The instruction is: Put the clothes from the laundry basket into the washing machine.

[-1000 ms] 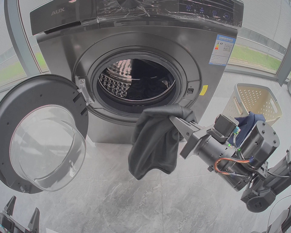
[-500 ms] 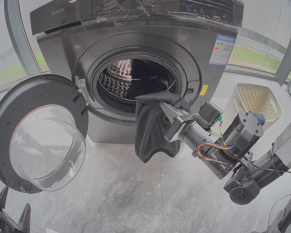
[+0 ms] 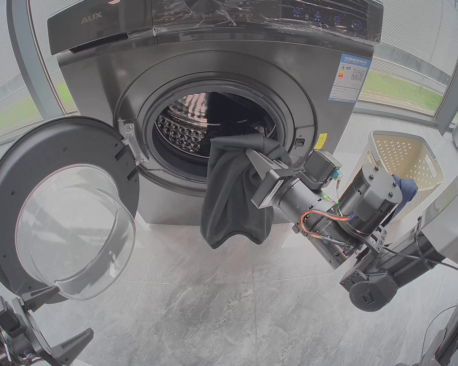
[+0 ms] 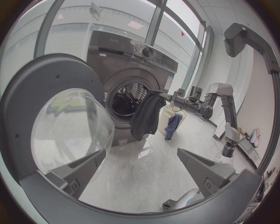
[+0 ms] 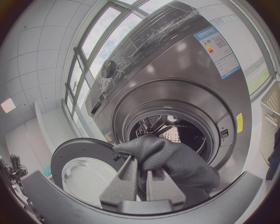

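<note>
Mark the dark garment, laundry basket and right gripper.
dark garment [image 3: 229,195]: head view, middle of the hanging cloth.
laundry basket [image 3: 405,157]: head view, perforated inner wall.
right gripper [image 5: 142,169]: right wrist view, between its fingertips.

1. This looks like a laundry corner set up in a lab or office-style building rather than a home. A grey front-loading washing machine [image 3: 229,62] stands on the floor with its round door [image 3: 57,157] swung open.
2. Clear plastic film [image 3: 214,14] covers the top panel of the washing machine, and an energy label [image 3: 349,78] is stuck on its front.
3. Just beside the washing machine stands a beige perforated laundry basket [image 3: 405,152].
4. Behind the washing machine run tall, grey-framed windows [image 5: 96,38], with grass outside.
5. Under the washing machine lies a grey marbled tile floor [image 3: 214,305], and above it is a ceiling of square white panels [image 5: 35,38].
</note>
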{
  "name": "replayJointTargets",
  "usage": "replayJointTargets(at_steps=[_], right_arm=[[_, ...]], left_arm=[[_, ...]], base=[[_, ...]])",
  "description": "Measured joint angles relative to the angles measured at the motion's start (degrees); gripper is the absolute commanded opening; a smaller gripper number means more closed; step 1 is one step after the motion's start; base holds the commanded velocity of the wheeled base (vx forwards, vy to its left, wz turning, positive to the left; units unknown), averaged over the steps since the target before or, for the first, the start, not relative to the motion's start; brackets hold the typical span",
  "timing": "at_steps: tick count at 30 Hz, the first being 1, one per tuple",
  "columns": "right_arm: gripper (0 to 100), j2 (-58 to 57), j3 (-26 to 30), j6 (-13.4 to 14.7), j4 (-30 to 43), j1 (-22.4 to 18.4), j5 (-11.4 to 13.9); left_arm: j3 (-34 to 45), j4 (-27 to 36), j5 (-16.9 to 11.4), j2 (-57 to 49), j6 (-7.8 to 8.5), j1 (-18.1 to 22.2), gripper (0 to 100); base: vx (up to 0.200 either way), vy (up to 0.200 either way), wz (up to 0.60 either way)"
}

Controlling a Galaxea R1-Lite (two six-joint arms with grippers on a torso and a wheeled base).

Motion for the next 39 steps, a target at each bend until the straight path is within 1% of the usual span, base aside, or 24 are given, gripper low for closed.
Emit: replayJointTargets(at_steps=[6,7,10,12,15,18,23,27,31,34,39], right_arm=[[0,1.6,-2.8,0.0,0.6,-1.0,-0.3],[0,2.0,-3.4,0.0,0.7,-1.1,-0.4],[0,2.5,-4.3,0.0,1.0,-1.3,-0.4],[0,2.9,-4.9,0.0,1.1,-1.5,-0.5],[0,3.2,-5.7,0.0,1.3,-1.6,-0.5],[0,3.4,-6.3,0.0,1.6,-1.6,-0.5],[0,3.6,-7.5,0.0,1.9,-1.5,-0.4],[0,3.6,-9.3,0.1,2.1,-1.4,-0.3],[0,3.6,-9.9,0.1,2.5,-1.3,-0.3],[0,3.7,-9.9,0.1,2.4,-1.0,-0.3],[0,3.8,-9.0,0.1,2.2,-1.0,-0.3]], left_arm=[[-1.0,-11.7,-0.4,15.8,-0.21,-6.2,100],[-1.3,-14.8,-0.4,19.5,-0.24,-7.8,100],[-1.8,-21.1,-0.2,27.1,-0.32,-10.6,100],[-2.3,-26.9,0.0,33.1,-0.38,-12.4,100],[-2.9,-35.1,0.2,41.7,-0.51,-14.4,100],[-3.7,-42.0,0.9,50.1,-0.62,-16.0,100],[-6.1,-51.2,2.5,62.0,-0.98,-17.8,100],[-8.9,-54.4,3.4,68.9,-1.3,-18.7,100],[-11.3,-54.5,3.7,72.7,-2.19,-19.1,100],[-13.5,-54.3,3.8,75.1,-3.21,-19.2,100],[-16.7,-54.5,3.9,78.8,-4.44,-19.2,100]], base=[[0.0,0.0,0.0],[0.0,0.0,0.0],[0.0,0.0,0.0],[0.0,0.0,0.0],[0.0,0.0,0.0],[0.0,0.0,0.0],[0.0,0.0,0.0],[0.0,0.0,0.0],[0.0,0.0,0.0],[0.0,0.0,0.0],[0.0,0.0,0.0]])
